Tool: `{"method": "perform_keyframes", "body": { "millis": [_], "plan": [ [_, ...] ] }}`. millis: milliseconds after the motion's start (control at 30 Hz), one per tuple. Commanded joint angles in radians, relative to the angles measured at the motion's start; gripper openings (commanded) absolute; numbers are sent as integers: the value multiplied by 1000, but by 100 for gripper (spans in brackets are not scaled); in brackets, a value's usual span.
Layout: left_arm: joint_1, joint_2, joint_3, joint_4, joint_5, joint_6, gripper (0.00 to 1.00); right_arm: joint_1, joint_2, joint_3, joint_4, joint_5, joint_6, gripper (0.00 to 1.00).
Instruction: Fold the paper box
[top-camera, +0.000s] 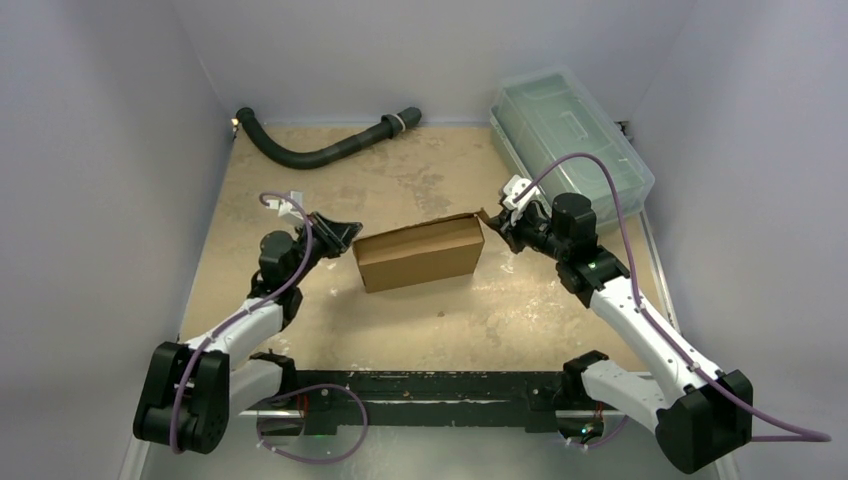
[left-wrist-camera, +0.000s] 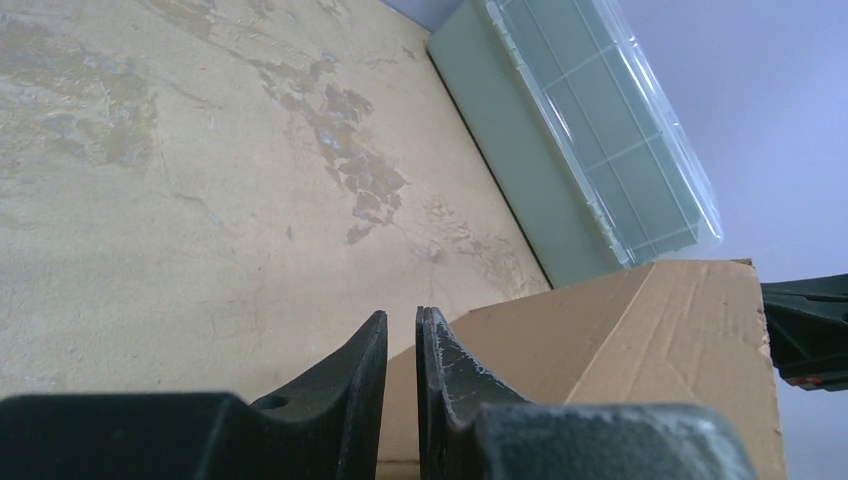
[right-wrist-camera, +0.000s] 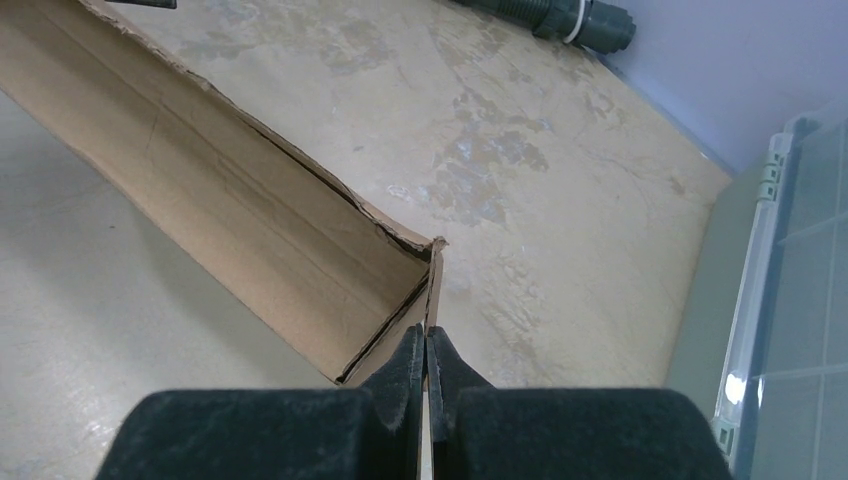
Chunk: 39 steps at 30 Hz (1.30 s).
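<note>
You've got the paper box (top-camera: 418, 255) sitting in the middle of the table (top-camera: 420, 330), long side toward the arm bases, one arm at each end. Look at your right hand (top-camera: 495, 228): it's at the box's right end, and the right wrist view shows it (right-wrist-camera: 427, 335) pinched tight on a thin cardboard panel at the end corner, the sheet running straight in between the two fingers (right-wrist-camera: 405, 365). From that camera you look along the box (right-wrist-camera: 230, 220) into its hollow, with creased inner walls and a ragged upper edge. Now your left hand (top-camera: 345, 233): it's just beside the box's left end, tips aimed at the far corner. Its own camera shows the hand (left-wrist-camera: 400, 318) with the fingers (left-wrist-camera: 350, 370) a narrow slit apart and nothing visibly caught between them. The brown cardboard (left-wrist-camera: 620, 340) lies beyond and under the tips, and I can't tell whether they touch it. At the right edge of that view you can make out the dark tip of your other hand (left-wrist-camera: 805, 330) against the box's far end. Off in the far right corner sits the clear greenish bin (top-camera: 570, 130), lid on, well apart from the box. A black hose (top-camera: 320, 150) curves along the far edge of the table.
</note>
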Motion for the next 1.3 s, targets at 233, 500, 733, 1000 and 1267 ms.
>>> {"method": "perform_keyframes", "body": {
  "millis": [233,500,733,1000,1267],
  "plan": [
    [-4,-64,-19,-25,80,-25,16,7,-1,4,70,-87,55,0],
    [-1,-150,75,-282,-58,42,23,8,13,5,76,-79,55,0],
    [-1,-374,294,-647,-355,211,68,8,23,10,76,-86,57,0],
    [-1,-645,338,-890,-224,253,93,8,25,17,75,-94,55,1],
    [-1,-780,311,-978,14,207,99,8,17,19,76,-114,56,13]
  ]
}}
